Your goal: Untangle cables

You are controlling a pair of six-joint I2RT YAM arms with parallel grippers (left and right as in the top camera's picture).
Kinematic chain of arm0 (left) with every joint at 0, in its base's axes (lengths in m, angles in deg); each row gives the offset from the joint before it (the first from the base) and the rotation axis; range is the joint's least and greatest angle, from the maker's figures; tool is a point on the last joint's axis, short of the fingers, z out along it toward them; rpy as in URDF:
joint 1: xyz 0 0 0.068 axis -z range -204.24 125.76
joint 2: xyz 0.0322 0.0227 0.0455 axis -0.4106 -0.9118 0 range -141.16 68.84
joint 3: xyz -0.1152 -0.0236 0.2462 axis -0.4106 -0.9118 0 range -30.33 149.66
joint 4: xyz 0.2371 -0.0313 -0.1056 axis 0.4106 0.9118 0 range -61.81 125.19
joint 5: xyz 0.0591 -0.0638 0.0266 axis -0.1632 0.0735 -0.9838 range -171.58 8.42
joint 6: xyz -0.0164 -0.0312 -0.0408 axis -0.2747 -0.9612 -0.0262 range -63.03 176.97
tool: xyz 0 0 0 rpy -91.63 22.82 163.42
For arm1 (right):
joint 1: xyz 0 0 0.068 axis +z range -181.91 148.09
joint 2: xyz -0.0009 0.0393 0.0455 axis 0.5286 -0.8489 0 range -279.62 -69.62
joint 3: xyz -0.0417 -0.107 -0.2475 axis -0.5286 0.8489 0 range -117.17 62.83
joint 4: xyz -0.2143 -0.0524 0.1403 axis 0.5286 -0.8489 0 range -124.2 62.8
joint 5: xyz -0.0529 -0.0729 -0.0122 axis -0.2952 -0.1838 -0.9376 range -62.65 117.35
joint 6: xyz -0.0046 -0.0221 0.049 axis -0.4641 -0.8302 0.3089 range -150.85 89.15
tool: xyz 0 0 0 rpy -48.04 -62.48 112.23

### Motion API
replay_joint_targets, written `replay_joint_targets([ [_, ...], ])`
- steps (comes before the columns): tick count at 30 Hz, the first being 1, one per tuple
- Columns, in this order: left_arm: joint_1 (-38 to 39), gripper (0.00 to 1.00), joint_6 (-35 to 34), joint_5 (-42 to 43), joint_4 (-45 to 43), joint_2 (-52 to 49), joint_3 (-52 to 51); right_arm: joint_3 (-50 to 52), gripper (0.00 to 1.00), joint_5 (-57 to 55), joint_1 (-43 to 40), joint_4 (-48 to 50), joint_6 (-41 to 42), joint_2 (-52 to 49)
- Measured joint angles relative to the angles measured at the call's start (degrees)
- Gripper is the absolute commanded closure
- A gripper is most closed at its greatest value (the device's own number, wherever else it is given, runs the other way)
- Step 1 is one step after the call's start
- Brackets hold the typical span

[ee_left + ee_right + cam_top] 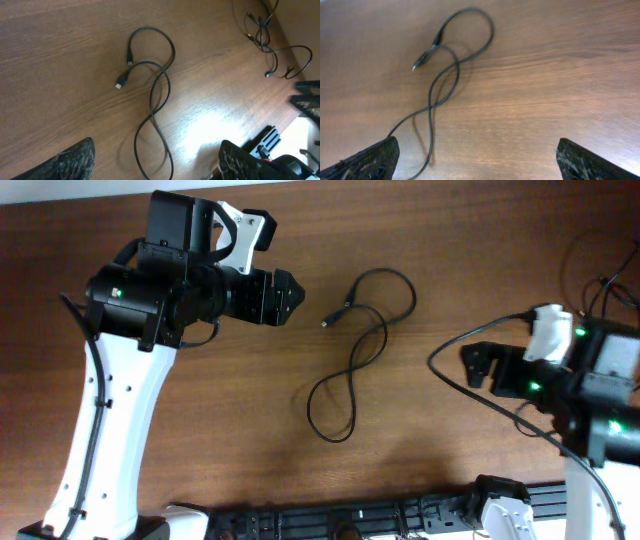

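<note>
One thin black cable lies in a loose figure-eight at the table's middle, with both small plug ends near its upper left. It also shows in the left wrist view and the right wrist view. More thin black cables lie tangled at the far right edge, also seen in the left wrist view. My left gripper is open and empty, left of the plug ends. My right gripper is open and empty, right of the figure-eight.
The wooden table carries both arm bases at the front corners. A black rail runs along the front edge. A thicker arm cable arcs beside the right gripper.
</note>
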Motion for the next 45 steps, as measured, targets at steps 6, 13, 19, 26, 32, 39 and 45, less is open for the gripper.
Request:
replay_joint_targets([
  [6, 0.0, 0.20, 0.0, 0.0, -0.1, 0.0, 0.0, 1.9, 0.01, 1.7, 11.2, 6.3, 0.0, -9.1],
  [13, 0.0, 0.19, 0.0, 0.0, -0.2, 0.0, 0.0, 1.9, 0.15, 2.5, 21.1, 20.1, 2.3, -29.6],
  [19, 0.0, 0.18, 0.0, 0.0, -0.2, 0.0, 0.0, 2.0, 0.17, 0.4, 23.0, 29.1, 10.9, -40.0],
  [26, 0.0, 0.18, 0.0, 0.0, -0.2, 0.0, 0.0, 2.0, 0.18, -5.6, 24.1, 31.4, 24.0, -41.3],
  [32, 0.0, 0.18, 0.0, 0.0, -0.2, 0.0, 0.0, 2.0, 0.21, -12.8, 31.4, 32.5, 30.2, -41.7],
  [39, 0.0, 0.18, 0.0, 0.0, -0.2, 0.0, 0.0, 2.0, 0.33, -18.5, 34.3, 32.6, 33.5, -41.9],
  [45, 0.0, 0.18, 0.0, 0.0, -0.1, 0.0, 0.0, 2.0, 0.34, -21.9, 34.3, 32.7, 33.9, -41.9],
])
